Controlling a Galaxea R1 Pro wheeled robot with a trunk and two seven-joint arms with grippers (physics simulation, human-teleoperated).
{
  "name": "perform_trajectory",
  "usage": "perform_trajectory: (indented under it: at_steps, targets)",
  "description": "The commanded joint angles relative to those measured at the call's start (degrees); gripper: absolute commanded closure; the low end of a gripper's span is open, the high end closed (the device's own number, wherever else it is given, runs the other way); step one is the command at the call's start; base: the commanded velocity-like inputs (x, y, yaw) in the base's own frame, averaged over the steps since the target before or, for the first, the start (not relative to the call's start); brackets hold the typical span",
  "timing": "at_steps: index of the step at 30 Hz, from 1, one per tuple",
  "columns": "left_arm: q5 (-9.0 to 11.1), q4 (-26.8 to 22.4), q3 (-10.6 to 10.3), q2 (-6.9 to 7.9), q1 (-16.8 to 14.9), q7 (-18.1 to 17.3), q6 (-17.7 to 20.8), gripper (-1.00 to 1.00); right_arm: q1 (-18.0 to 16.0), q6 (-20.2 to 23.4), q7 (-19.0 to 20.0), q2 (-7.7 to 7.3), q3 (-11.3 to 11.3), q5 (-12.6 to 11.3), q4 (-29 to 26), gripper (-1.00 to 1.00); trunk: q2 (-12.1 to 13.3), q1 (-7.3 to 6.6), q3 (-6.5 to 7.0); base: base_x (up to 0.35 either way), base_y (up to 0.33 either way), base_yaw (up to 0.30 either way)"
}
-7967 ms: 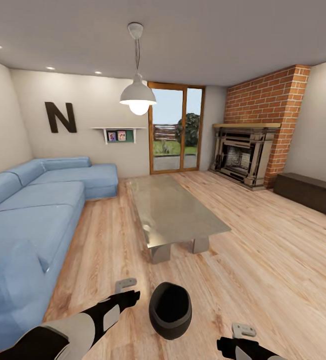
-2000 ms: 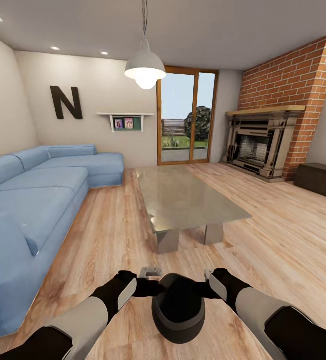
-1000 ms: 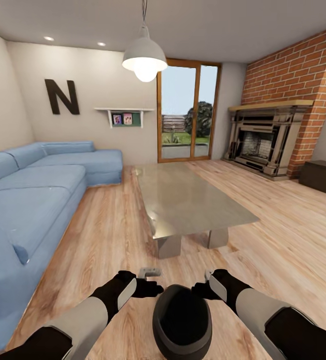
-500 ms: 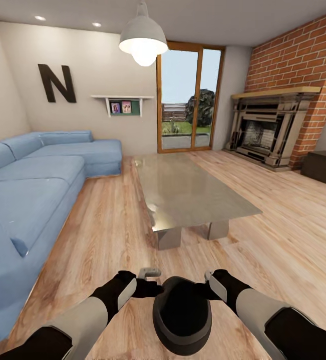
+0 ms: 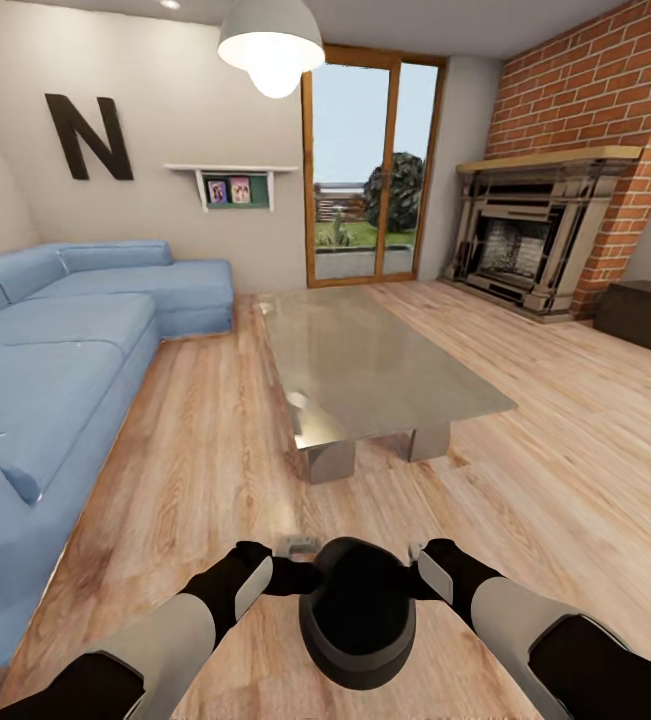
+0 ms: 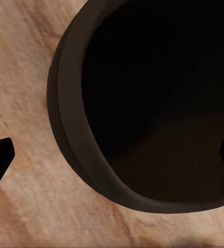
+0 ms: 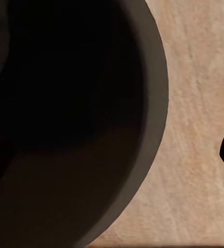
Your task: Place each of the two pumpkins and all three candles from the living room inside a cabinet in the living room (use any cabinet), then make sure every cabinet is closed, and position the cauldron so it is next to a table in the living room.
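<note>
Living room, light plank floor (image 5: 215, 440).
Sofa (image 5: 55, 370): blue corner unit along the left wall, largest item.
Brick chimney wall (image 5: 605, 110): red, at right, with an ornate grey fireplace (image 5: 525, 240) at its foot.
Glazed door (image 5: 370, 165): wood-framed, in the far wall, garden beyond.
Table (image 5: 375, 365): low, rectangular, glossy grey glass top on two block legs, centre of room, ahead of the robot.
Cabinet (image 5: 650, 318): low, dark brown, at the right edge next to the brickwork; front appears closed.
Cauldron (image 5: 357, 610): black, round, wide mouth up, held between the two arms at the bottom of the head view, short of the table's near end and apart from it. Rim and dark interior appear in the left wrist view (image 6: 76, 139) and the right wrist view (image 7: 148, 155), plank floor beneath.
Left gripper (image 5: 300, 572): against the cauldron's left side; fingers spread wide across the rim.
Right gripper (image 5: 412, 570): against the cauldron's right side; finger spread cannot be told.
Pendant lamp (image 5: 270, 40): white, lit.
Wall shelf (image 5: 230, 180); letter "N" (image 5: 87, 135)
</note>
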Motion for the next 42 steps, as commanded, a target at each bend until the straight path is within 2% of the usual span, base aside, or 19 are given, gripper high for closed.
perform_trajectory:
  at_steps: [1, 4, 12, 36, 42]
  targets:
    - [0.1, 0.0, 0.0, 0.0, 0.0, 0.0, 0.2, -1.0, 0.0, 0.2, -0.4, -0.01, 0.4, -0.6, -0.1, -1.0, 0.0, 0.01, -0.28, 0.0, 0.0, -0.038]
    - [0.0, -0.1, 0.0, 0.0, 0.0, 0.0, 0.2, -1.0, 0.0, 0.2, -0.4, -0.01, 0.4, -0.6, -0.1, -1.0, -0.1, 0.09, -0.93, 0.0, 0.0, -0.019]
    - [0.0, -0.1, 0.0, 0.0, 0.0, 0.2, 0.1, -1.0, 0.0, 0.2, -0.4, -0.01, 0.4, -0.6, -0.1, -1.0, -0.1, 0.09, -0.93, 0.0, 0.0, -0.003]
    - [0.0, -0.1, 0.0, 0.0, 0.0, 0.2, 0.1, -1.0, 0.0, 0.2, -0.4, -0.01, 0.4, -0.6, -0.1, -1.0, -0.4, 0.71, -6.25, 0.0, 0.0, 0.0]
    - [0.0, -0.1, 0.0, 0.0, 0.0, 0.3, -0.1, -1.0, 0.0, 0.2, -0.4, -0.01, 0.4, -0.6, -0.1, -1.0, -0.4, 0.71, -6.25, 0.0, 0.0, 0.0]
